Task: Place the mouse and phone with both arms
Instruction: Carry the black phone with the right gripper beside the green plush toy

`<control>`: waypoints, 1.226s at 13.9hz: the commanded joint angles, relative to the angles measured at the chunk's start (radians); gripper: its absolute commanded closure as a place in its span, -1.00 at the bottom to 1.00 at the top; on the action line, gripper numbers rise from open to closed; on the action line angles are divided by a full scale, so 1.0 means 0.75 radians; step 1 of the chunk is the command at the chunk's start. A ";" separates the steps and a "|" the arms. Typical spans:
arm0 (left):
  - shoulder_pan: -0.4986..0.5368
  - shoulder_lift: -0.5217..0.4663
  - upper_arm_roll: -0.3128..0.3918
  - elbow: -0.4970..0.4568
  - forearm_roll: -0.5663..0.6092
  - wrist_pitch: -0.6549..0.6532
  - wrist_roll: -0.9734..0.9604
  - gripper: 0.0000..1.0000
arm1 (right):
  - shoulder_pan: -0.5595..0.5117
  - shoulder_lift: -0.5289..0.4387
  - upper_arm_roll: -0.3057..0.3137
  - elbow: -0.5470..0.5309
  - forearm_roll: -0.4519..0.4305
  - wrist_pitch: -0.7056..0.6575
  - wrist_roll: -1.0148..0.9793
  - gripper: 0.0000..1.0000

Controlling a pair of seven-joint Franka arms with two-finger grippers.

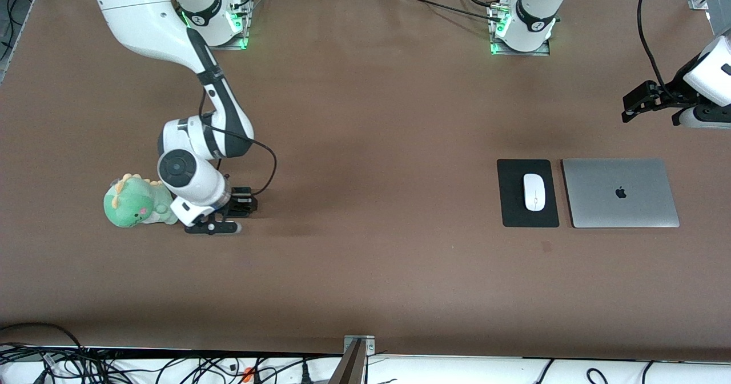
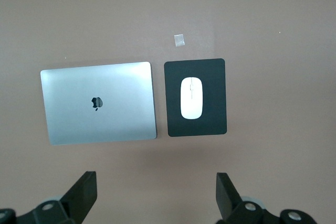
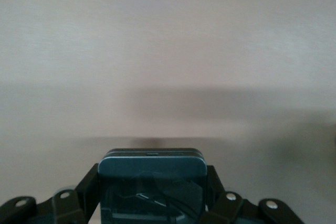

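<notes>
The white mouse [image 1: 534, 192] [image 2: 191, 98] lies on a black mouse pad [image 1: 511, 207] [image 2: 210, 121] toward the left arm's end of the table. My left gripper [image 1: 630, 108] [image 2: 156, 182] hangs open and empty in the air above the table near that end. The black phone [image 3: 152, 166] sits between the fingers of my right gripper [image 1: 212, 228] [image 3: 152, 187], which is shut on it low down at the table, beside a green plush dinosaur. In the front view the right hand hides most of the phone. I cannot tell whether the phone touches the table.
A closed silver laptop [image 1: 621, 192] [image 2: 98, 103] lies next to the mouse pad, toward the table's end. The plush dinosaur [image 1: 137, 201] rests on the table, lower than the right arm's wrist. A small tape mark [image 1: 546, 247] [image 2: 179, 40] lies nearer the front camera than the pad.
</notes>
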 commanded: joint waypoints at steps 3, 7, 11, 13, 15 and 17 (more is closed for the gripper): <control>0.000 0.019 -0.004 0.032 0.023 -0.004 0.004 -1.00 | -0.094 -0.064 0.005 -0.276 0.005 0.340 -0.173 0.56; -0.006 0.021 -0.006 0.044 0.023 -0.025 0.002 -1.00 | -0.114 -0.056 0.005 -0.288 0.005 0.360 -0.200 0.55; -0.008 0.021 -0.034 0.044 0.019 -0.029 -0.010 -1.00 | -0.131 -0.050 0.005 -0.274 0.005 0.360 -0.200 -1.00; -0.008 0.021 -0.034 0.044 0.017 -0.037 -0.015 -1.00 | -0.131 -0.058 0.009 -0.268 0.009 0.350 -0.188 -1.00; -0.006 0.021 -0.034 0.042 0.017 -0.062 -0.015 -1.00 | -0.135 -0.060 0.009 -0.211 0.072 0.262 -0.198 -1.00; -0.006 0.021 -0.032 0.042 0.017 -0.062 -0.015 -1.00 | -0.143 -0.058 0.009 -0.056 0.084 0.002 -0.202 -1.00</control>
